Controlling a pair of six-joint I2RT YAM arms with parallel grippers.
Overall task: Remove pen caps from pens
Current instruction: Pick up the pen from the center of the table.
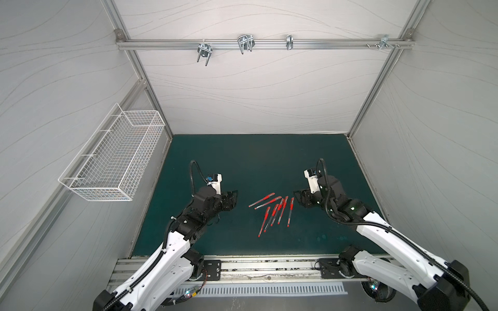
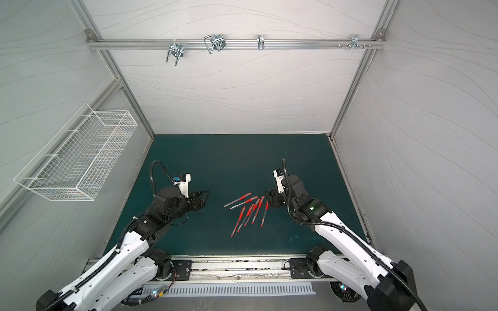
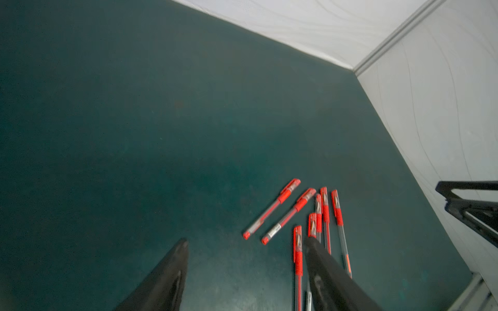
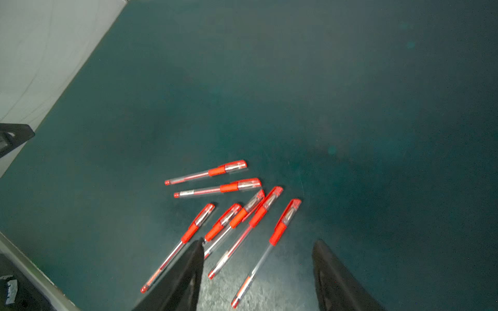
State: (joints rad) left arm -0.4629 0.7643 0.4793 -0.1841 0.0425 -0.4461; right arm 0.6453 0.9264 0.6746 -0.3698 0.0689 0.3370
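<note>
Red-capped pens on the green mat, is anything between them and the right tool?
Nothing visible. The right tool, jaws apart, has a clear path to the nearest slim translucent pen with its red plastic cap; the other six pens lie beyond it on the dark green mat.

pens (image 4: 236,243): seven, clear barrels, flat, loosely fanned on mat (image 4: 350,107) | pen caps (image 4: 289,212): red, all fitted on
</note>
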